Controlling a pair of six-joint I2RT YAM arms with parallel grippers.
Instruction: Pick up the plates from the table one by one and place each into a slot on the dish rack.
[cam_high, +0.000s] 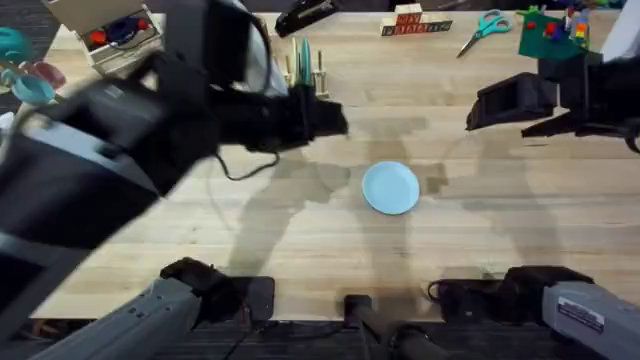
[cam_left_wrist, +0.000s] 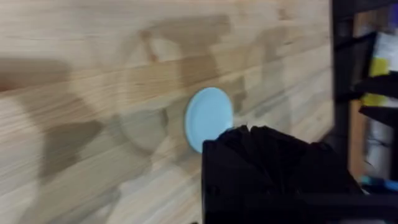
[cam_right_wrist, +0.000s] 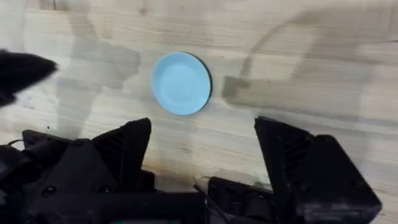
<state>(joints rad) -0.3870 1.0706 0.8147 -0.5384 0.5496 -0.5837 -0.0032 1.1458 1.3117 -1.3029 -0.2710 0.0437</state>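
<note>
Plates first: a pale blue plate (cam_high: 390, 187) lies flat on the wooden table (cam_high: 300, 240), a little right of the middle of the overhead frame, with bare wood all round it and nothing touching it. A teal plate (cam_high: 304, 60) stands on edge between the upright pegs of the dish rack (cam_high: 308, 72), near the top of the frame and left of centre.

Reaching in from the left of the overhead frame, the left arm shows large, dark and blurred, and the left gripper (cam_high: 325, 118) sits just below the rack, up and to the left of the blue plate. Whether its fingers are spread or pressed together I cannot tell; in the left wrist view a black mass covers the lower right, with the blue plate (cam_left_wrist: 208, 118) just beside it.

At the upper right of the overhead frame the right gripper (cam_high: 480, 110) hangs well apart from the plate. In the right wrist view its two black fingers (cam_right_wrist: 134, 149) are spread wide with nothing between them, and the blue plate (cam_right_wrist: 181, 83) lies on the wood beyond the gap.

Scissors (cam_high: 484, 30) lie on the table along the top edge, right of centre.
</note>
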